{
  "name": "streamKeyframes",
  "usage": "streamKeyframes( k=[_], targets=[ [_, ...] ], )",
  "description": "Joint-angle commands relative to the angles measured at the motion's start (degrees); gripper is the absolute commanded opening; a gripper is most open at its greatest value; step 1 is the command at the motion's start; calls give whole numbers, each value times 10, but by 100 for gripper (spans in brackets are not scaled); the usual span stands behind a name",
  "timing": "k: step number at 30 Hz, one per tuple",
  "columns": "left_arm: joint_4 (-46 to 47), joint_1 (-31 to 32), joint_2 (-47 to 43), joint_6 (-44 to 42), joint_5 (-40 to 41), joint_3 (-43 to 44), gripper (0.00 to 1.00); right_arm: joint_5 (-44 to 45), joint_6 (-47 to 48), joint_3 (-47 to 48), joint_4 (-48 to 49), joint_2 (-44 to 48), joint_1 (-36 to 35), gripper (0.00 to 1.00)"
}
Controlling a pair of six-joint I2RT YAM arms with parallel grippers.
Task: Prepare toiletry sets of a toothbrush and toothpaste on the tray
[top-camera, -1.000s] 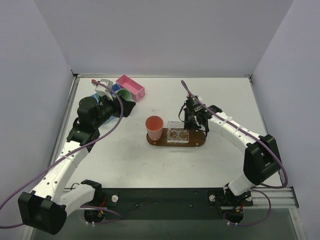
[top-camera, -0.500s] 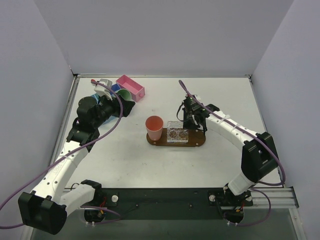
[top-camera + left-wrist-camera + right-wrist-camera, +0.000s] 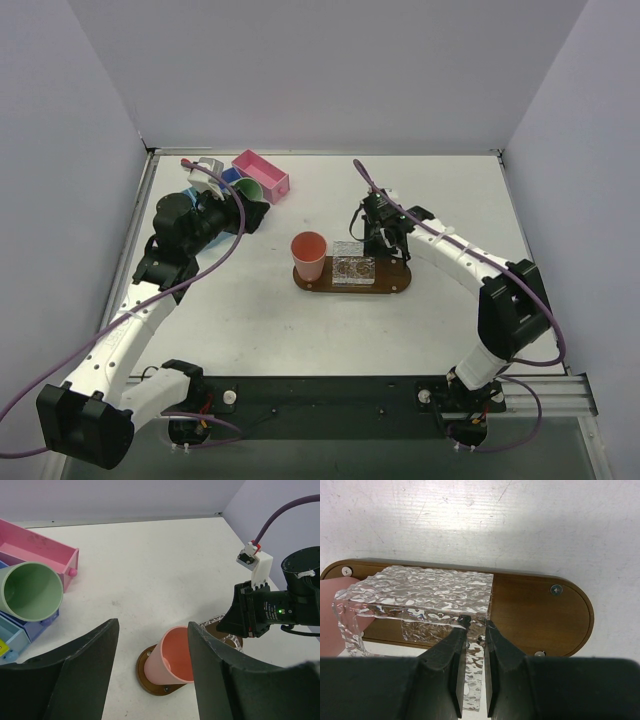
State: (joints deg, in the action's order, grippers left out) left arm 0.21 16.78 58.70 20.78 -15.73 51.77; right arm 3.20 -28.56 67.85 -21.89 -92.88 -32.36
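Note:
The dark brown tray (image 3: 398, 283) lies mid-table, and also shows in the right wrist view (image 3: 535, 610). On it stand a salmon-pink cup (image 3: 309, 255) at the left end and a clear rippled plastic box (image 3: 352, 268) in the middle. My right gripper (image 3: 475, 622) is shut on the right wall of the clear box (image 3: 420, 592). My left gripper (image 3: 152, 630) is open and empty, raised near the bins and looking down at the pink cup (image 3: 172, 655). No toothbrush shows. A yellow scrap (image 3: 2, 647) shows in the blue bin; I cannot tell what it is.
A green cup (image 3: 30, 590) lies on its side on the blue bin (image 3: 25, 630), beside the pink bin (image 3: 35, 547), at the table's far left (image 3: 262, 172). The tray's right end (image 3: 555, 605) is bare. White walls enclose the table.
My right gripper has shifted slightly left and away along the tray, nudging the clear box a little left. The left arm has not moved.

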Motion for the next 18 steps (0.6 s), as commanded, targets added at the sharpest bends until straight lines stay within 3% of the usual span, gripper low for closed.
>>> streamKeyframes(
  k=[1, 9, 14, 18],
  targets=[
    [23, -5, -6, 4, -11, 1, 67, 22, -9, 23, -18, -12, -4, 0],
    [24, -7, -5, 5, -12, 0, 67, 26, -7, 29, -21, -25, -9, 7],
    [24, -7, -3, 6, -13, 0, 67, 27, -7, 32, -23, -29, -10, 23],
    [24, -8, -2, 8, -14, 0, 67, 29, -8, 32, -24, -29, -10, 29]
  ],
)
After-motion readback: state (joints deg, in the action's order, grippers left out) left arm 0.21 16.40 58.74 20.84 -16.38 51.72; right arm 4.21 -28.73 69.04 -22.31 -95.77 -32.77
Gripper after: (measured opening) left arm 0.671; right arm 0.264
